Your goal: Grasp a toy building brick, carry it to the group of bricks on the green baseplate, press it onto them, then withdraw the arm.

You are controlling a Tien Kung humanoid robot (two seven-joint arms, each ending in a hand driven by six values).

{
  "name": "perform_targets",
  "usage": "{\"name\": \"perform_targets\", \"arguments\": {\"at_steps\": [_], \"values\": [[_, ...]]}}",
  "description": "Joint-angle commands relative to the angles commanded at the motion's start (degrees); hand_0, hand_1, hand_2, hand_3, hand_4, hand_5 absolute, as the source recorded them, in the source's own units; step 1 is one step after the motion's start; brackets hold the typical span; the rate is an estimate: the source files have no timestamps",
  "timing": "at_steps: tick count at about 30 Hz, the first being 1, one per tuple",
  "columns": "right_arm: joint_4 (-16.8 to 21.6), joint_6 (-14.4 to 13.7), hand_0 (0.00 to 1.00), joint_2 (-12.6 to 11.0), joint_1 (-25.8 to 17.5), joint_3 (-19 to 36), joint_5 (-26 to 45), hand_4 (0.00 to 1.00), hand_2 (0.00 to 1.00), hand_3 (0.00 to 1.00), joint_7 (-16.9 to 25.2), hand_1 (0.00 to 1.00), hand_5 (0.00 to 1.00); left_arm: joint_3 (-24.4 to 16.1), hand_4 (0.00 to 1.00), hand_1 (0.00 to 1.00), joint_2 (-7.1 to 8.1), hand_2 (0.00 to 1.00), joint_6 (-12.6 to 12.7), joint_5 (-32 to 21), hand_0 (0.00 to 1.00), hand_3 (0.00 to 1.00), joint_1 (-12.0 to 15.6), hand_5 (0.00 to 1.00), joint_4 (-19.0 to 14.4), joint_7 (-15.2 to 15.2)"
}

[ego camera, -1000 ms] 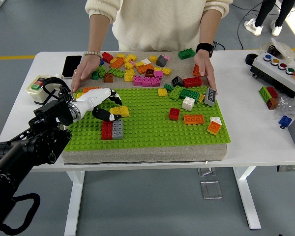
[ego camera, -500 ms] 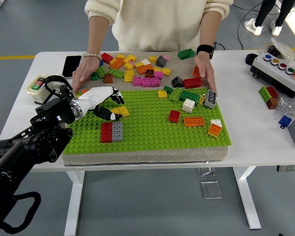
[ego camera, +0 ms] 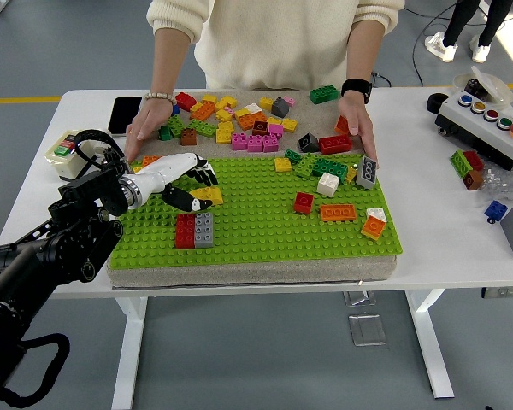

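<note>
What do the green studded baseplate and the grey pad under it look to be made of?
Green studded baseplate: likely hard moulded plastic, going by its regular stud grid and even colour. Grey pad beneath: looks like felt or foam, matte and speckled with a soft rounded edge; which one I cannot tell.

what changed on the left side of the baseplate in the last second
The left hand with the yellow brick at its fingertips barely moved at the far left of the green baseplate. The red and grey bricks and the person's hands on the far edge stayed put.
</note>
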Motion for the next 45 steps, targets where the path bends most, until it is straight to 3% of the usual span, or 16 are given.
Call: {"name": "perform_targets", "arguments": {"at_steps": [10, 11, 20, 22, 23, 28, 29, 45], "values": [[0.00, 0.15, 0.730, 0.00, -0.12, 0.07, 0.01, 0.945, 0.684, 0.618, -0.07, 0.635, 0.492, 0.10, 0.871, 0.709, -0.09, 0.638, 0.88, 0.57, 0.730, 0.600, -0.02, 0.121, 0.70, 0.01], [0.00, 0.15, 0.729, 0.00, -0.12, 0.08, 0.01, 0.945, 0.684, 0.618, -0.07, 0.635, 0.492, 0.12, 0.814, 0.673, -0.09, 0.609, 1.08, 0.47, 0.698, 0.572, -0.04, 0.085, 0.68, -0.07], [0.00, 0.02, 0.729, 0.05, -0.14, -0.02, -0.07, 0.945, 0.684, 0.618, -0.02, 0.635, 0.492, 0.59, 0.795, 0.643, -0.09, 0.599, 2.59, -0.57, 0.666, 0.561, 0.17, 0.067, 0.47, -0.43], [0.00, 0.04, 0.729, 0.06, -0.18, -0.04, -0.09, 0.945, 0.684, 0.618, -0.03, 0.635, 0.492, 0.66, 0.795, 0.643, -0.09, 0.599, 2.63, -0.70, 0.666, 0.561, 0.22, 0.067, 0.47, -0.45], [0.00, 0.05, 0.729, 0.06, -0.20, -0.07, -0.10, 0.946, 0.684, 0.618, -0.04, 0.635, 0.492, 0.63, 0.742, 0.614, -0.10, 0.586, 2.58, -0.73, 0.642, 0.549, 0.24, 0.058, 0.49, -0.47], [0.00, 0.03, 0.729, 0.06, -0.22, -0.19, -0.07, 0.946, 0.684, 0.618, -0.08, 0.635, 0.492, 0.36, 0.742, 0.614, -0.14, 0.586, 1.88, -0.70, 0.642, 0.549, 0.33, 0.058, 0.74, -0.59], [0.00, 0.03, 0.729, 0.06, -0.22, -0.21, -0.05, 0.946, 0.684, 0.618, -0.07, 0.635, 0.493, 0.35, 0.658, 0.591, -0.15, 0.550, 1.86, -0.67, 0.626, 0.525, 0.34, 0.002, 0.75, -0.59], [0.00, 0.04, 0.729, 0.07, -0.15, -0.15, -0.06, 0.946, 0.684, 0.618, -0.09, 0.635, 0.493, 0.07, 0.630, 0.571, -0.05, 0.540, 2.98, -1.54, 0.606, 0.519, 0.13, 0.002, 0.33, -0.92]]}}
